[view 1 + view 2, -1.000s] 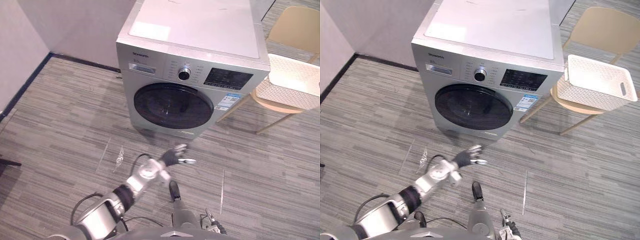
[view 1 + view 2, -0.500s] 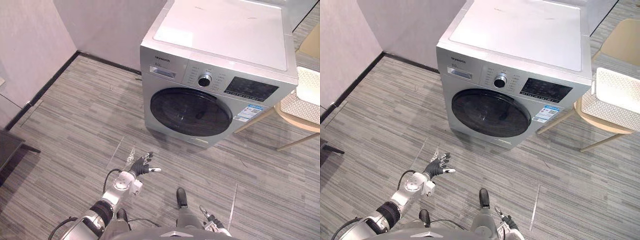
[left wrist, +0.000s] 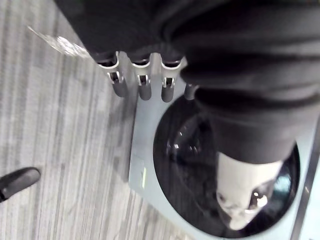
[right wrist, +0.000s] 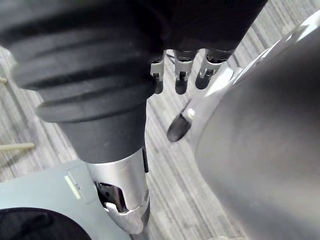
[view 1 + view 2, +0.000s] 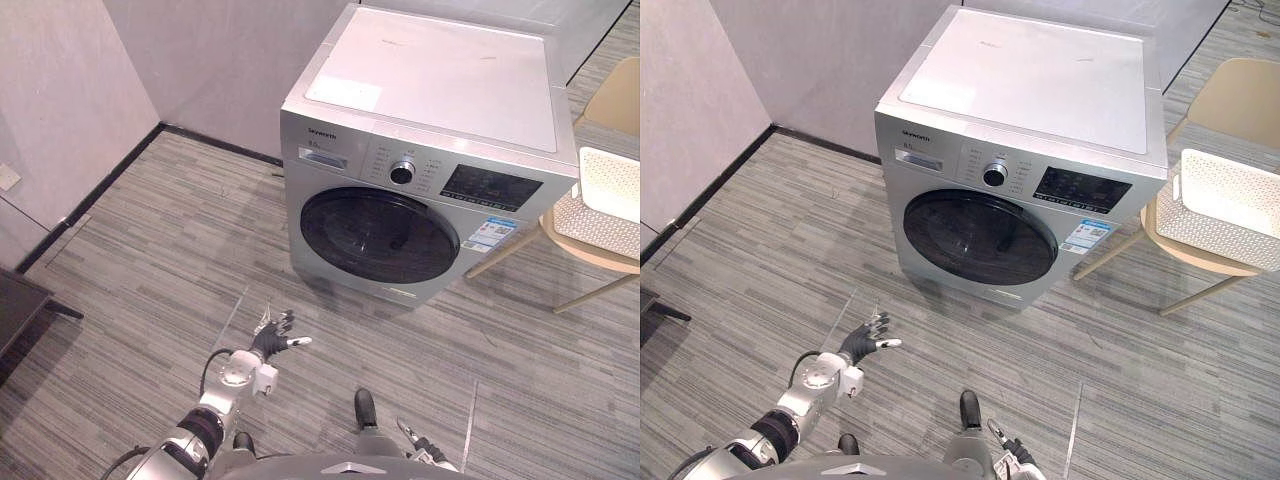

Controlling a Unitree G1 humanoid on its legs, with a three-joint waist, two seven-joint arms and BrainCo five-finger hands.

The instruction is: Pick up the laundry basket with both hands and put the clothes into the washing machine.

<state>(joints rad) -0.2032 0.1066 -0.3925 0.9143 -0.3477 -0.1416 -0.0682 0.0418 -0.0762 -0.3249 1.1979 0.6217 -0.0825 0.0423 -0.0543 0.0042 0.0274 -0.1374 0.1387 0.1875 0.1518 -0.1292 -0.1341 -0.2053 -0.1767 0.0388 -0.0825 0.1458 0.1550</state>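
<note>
The white perforated laundry basket sat on the seat of a pale wooden chair, just to the right of the washing machine and well away from both of the robot's hands. What lay inside the basket could not be made out from the head cameras. The silver front-loading machine stood against the wall with its round, dark glass door shut. A control dial and a dark display panel ran along the front above the door, and a small sticker sat just to the door's right.

The left hand was held out low over the grey striped floor, in front of the machine and to its left, touching nothing. Its fingers were straight and slightly spread, the thumb apart from them, and past them the wrist camera caught the machine's closed door. The right hand hung close by the robot's body, its fingers loose and straight, holding nothing. A black skirting board edged the pale walls, and the corner of a piece of dark furniture showed at the far left.
</note>
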